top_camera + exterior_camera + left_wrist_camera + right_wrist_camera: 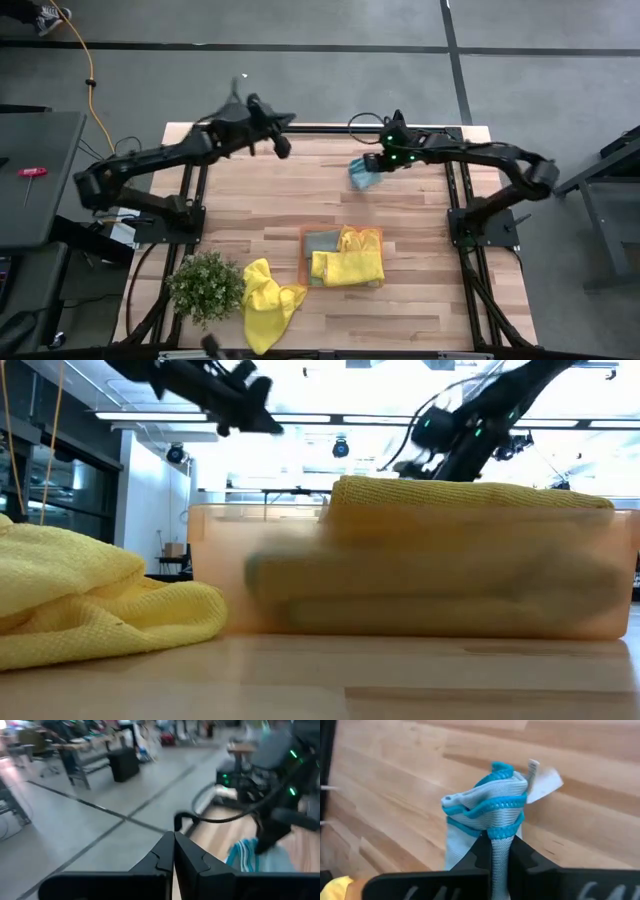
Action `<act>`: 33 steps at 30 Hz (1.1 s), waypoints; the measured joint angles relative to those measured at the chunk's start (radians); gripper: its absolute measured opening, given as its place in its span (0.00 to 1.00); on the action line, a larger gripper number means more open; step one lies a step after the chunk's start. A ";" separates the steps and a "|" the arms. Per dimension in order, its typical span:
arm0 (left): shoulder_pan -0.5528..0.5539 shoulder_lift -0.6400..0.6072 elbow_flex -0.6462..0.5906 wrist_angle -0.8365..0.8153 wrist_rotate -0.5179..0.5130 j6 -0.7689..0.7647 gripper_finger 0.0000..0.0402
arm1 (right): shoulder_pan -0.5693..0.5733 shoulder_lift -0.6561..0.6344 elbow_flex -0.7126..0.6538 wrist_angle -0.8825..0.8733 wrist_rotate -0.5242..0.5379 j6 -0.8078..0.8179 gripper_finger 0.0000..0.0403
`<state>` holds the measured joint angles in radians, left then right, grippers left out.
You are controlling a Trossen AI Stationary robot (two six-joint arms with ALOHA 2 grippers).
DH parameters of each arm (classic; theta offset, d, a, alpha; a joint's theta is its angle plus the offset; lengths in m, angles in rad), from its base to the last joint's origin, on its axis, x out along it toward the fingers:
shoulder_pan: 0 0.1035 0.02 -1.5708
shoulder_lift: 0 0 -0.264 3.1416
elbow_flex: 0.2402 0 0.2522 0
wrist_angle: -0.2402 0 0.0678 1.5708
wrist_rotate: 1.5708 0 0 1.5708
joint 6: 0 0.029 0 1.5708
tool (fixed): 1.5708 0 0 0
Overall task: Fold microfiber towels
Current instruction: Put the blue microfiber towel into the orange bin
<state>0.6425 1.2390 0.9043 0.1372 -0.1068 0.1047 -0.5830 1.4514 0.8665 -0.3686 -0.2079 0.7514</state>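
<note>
**Ana:** Fingers first, from the left: the left gripper (173,851) has its two dark fingers pressed flat together with nothing between them, raised over the far left part of the table (250,200).

**Ben:** And the right gripper (499,840)?

**Ana:** Clamped on a bunched edge of the light blue towel (487,805). The teal-stitched hem and a white tag stand just beyond the fingertips, and the rest of the cloth hangs below them, over bare wood.

**Ben:** Where are the other towels relative to that grip?

**Ana:** Well apart from both grippers, toward the near edge. A crumpled yellow towel (268,300) lies loose beside the potted plant (205,285). To its right, the orange tray (303,250) holds a grey-blue towel (322,242) and folded yellow towels (352,262).

**Ben:** So which step is it?

**Ana:** It looks like the pick-up of the blue towel, before any fold is made.

**Ben:** And next?

**Ana:** Probably carrying it over to the orange tray. The grip is on a gathered clump rather than a single corner, and the empty left gripper would likely stay up and away.
</note>
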 joint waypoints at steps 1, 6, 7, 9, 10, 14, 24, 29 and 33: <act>0.008 -0.028 0.000 -0.004 -0.006 -0.023 0.00 | 0.004 -0.032 0.000 -0.026 0.016 -0.002 0.01; 0.037 -0.122 0.000 -0.004 -0.017 -0.077 0.00 | 0.079 -0.151 0.001 -0.097 0.016 0.015 0.00; 0.040 -0.130 0.000 -0.004 -0.017 -0.076 0.00 | 0.102 -0.167 0.001 -0.098 0.012 0.024 0.00; 0.040 -0.136 0.000 -0.006 -0.014 -0.081 0.00 | 0.150 -0.188 0.001 -0.090 -0.010 0.040 0.00; 0.040 -0.138 0.000 -0.007 -0.014 -0.092 0.00 | 0.176 -0.196 0.001 -0.078 -0.025 0.061 0.00; 0.038 -0.138 0.000 -0.007 -0.010 -0.130 0.00 | 0.293 -0.201 0.042 -0.067 -0.054 0.126 0.00; 0.032 -0.138 0.000 -0.024 0.020 -0.094 0.00 | 0.589 -0.116 0.224 0.030 0.025 0.351 0.00; 0.031 -0.138 0.000 -0.072 0.028 -0.067 0.00 | 0.706 -0.002 0.225 0.217 0.148 0.541 0.00; 0.032 -0.138 0.000 -0.100 0.037 -0.065 0.00 | 0.757 0.114 0.225 0.406 0.229 0.627 0.00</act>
<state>0.6746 1.1011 0.9043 0.0375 -0.0694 0.0401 0.1740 1.5653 1.0920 0.0378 0.0212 1.3781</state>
